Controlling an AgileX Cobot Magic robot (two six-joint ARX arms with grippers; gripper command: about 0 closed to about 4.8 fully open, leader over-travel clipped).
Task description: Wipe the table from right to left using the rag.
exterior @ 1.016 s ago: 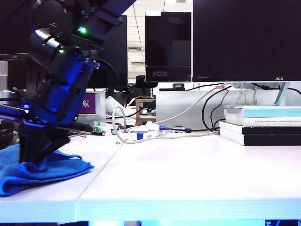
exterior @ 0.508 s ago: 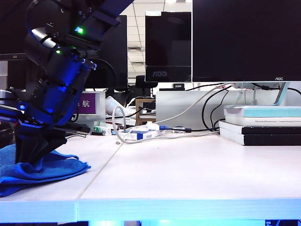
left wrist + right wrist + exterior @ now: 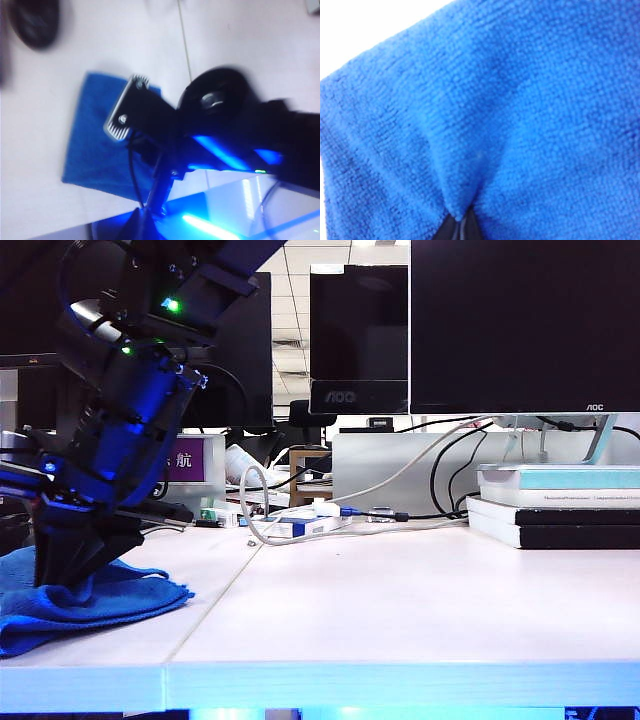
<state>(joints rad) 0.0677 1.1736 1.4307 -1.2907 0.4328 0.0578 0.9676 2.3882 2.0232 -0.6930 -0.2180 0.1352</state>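
On the left panel: the rag (image 3: 125,602) lay bunched in bright blue folds near the front edge of the table (image 3: 400,610), at the far left of the exterior view.
Right gripper (image 3: 62,585): reached across to the left side of the exterior view and pointed down onto the rag, tips buried in the cloth.
Right gripper state: pressed together on the rag; in the right wrist view the terry (image 3: 520,100) puckered into a pleat running into the dark tip (image 3: 460,226).
Right wrist view, rest: blue cloth filled nearly all of it, with a sliver of white table (image 3: 350,25) in one corner.
Left gripper: its jaws were closed, with nothing between them.
Left wrist view: blurred; it looked down on the rag (image 3: 92,150) spread flat on the table (image 3: 100,50), with a black arm lit blue crossing over the cloth.
Seam (image 3: 215,605): ran just beside the rag's right edge; also seen from above (image 3: 184,35).
Dark rounded object (image 3: 35,22): on the table, apart from the rag, too blurred to name.
Back of the table: monitors (image 3: 520,320), a stack of books (image 3: 560,505) at the right, and looped cables (image 3: 300,520) near the middle.
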